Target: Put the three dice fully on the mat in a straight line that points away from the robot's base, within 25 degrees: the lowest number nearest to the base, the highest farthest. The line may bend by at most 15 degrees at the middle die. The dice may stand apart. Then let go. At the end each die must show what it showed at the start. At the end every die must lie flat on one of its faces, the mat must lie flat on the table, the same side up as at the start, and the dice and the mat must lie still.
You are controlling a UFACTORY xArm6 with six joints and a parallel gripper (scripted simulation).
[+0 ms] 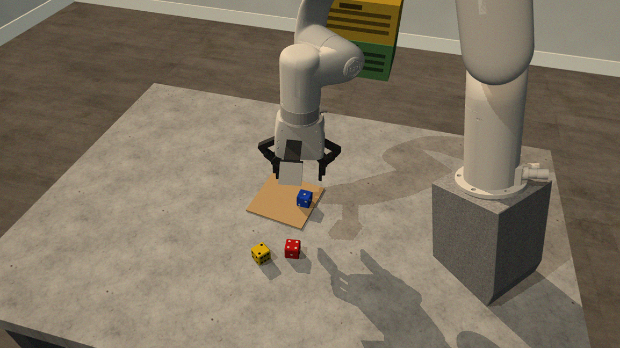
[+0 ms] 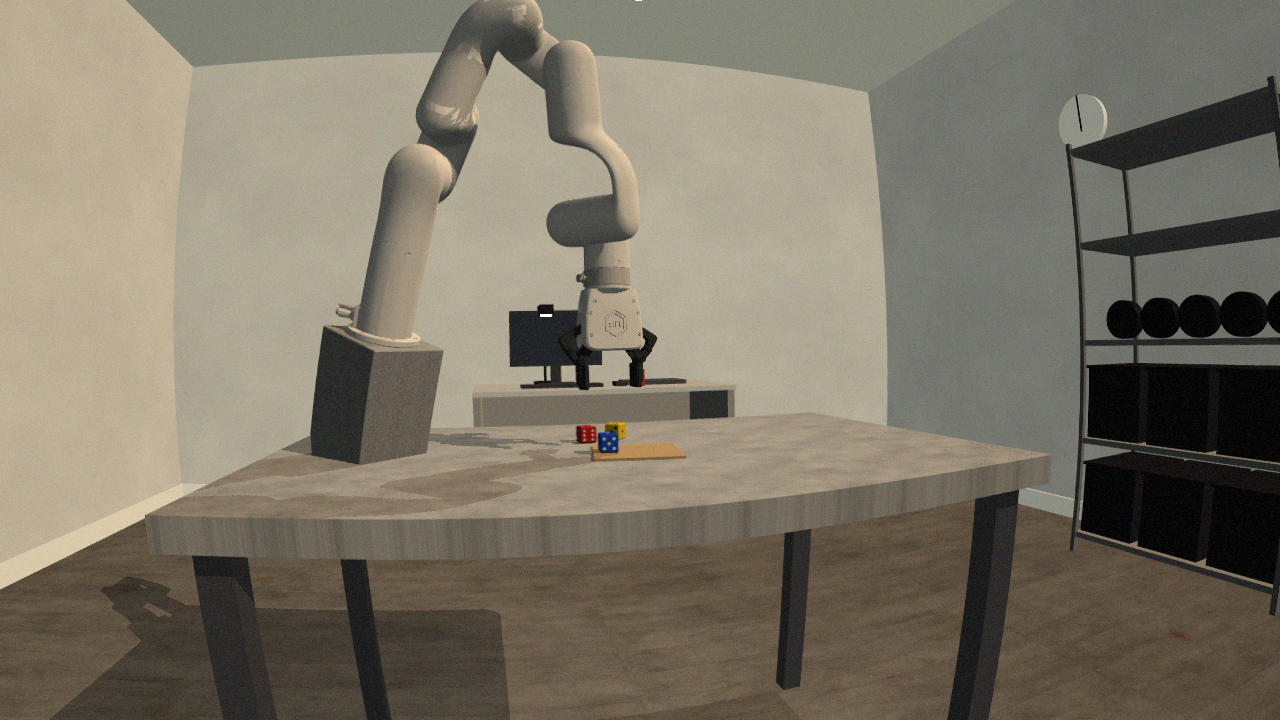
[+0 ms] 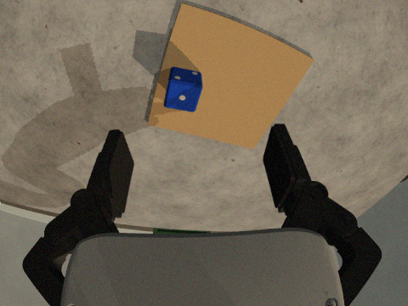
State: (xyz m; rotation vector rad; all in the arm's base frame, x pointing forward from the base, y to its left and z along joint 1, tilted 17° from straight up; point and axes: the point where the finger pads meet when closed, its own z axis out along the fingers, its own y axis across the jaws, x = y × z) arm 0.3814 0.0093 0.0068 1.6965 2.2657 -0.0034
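The blue die [image 1: 303, 199] [image 2: 608, 443] [image 3: 184, 90] lies flat on the tan mat [image 1: 274, 209] [image 2: 653, 452] [image 3: 246, 85], near its edge on the base's side, one pip on top. The red die [image 1: 292, 249] [image 2: 585, 434] lies on the table in front of the mat in the top view, four pips on top. The yellow die [image 1: 260, 254] [image 2: 615, 429] lies left of the red one there, two pips on top. My gripper [image 1: 298, 177] [image 2: 610, 385] [image 3: 197, 143] is wide open and empty, well above the table. In the wrist view the blue die lies ahead of the fingertips, towards the left one.
The robot's base stands on a grey block [image 1: 462, 230] [image 2: 338, 394], right of the mat in the top view. The arm's shadow falls across the table [image 1: 122, 199] between mat and base. The red and yellow dice stand apart with a small gap.
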